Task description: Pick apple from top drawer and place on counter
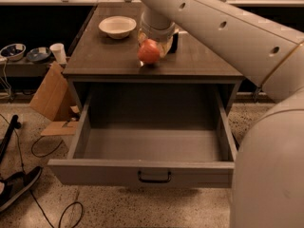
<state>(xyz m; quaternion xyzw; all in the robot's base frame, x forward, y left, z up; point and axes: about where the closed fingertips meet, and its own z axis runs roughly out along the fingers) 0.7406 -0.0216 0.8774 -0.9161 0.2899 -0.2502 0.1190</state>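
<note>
Gripper (155, 42) is parked over the counter (107, 58), just above centre frame, hanging off that big white arm that sweeps in from the right. The apple (148, 52) sits right at its tip, a touch below and to the left of it in frame, pressed up against it. Honestly can't tell if it's clamped on the apple or has let go. It looks like the apple is down on the wood or as good as, but I can't swear to contact.

My read is that what matters next is straight up and down: the apple is at the front of the tilted gripper, slightly left, so a clean vertical lift clears it. It's round, so there's no long axis to worry about, but it could roll, and it's fairly near the counter's front edge with the top drawer (142, 171) pulled wide open right below. The drawer is shallow and grey with nothing in it, and it has a small dark handle (154, 177).

The apple is smooth and red-orange. The counter is a dark, flat wood-grain top. A white bowl (117, 26) sits well to the upper left, out of the way.
</note>
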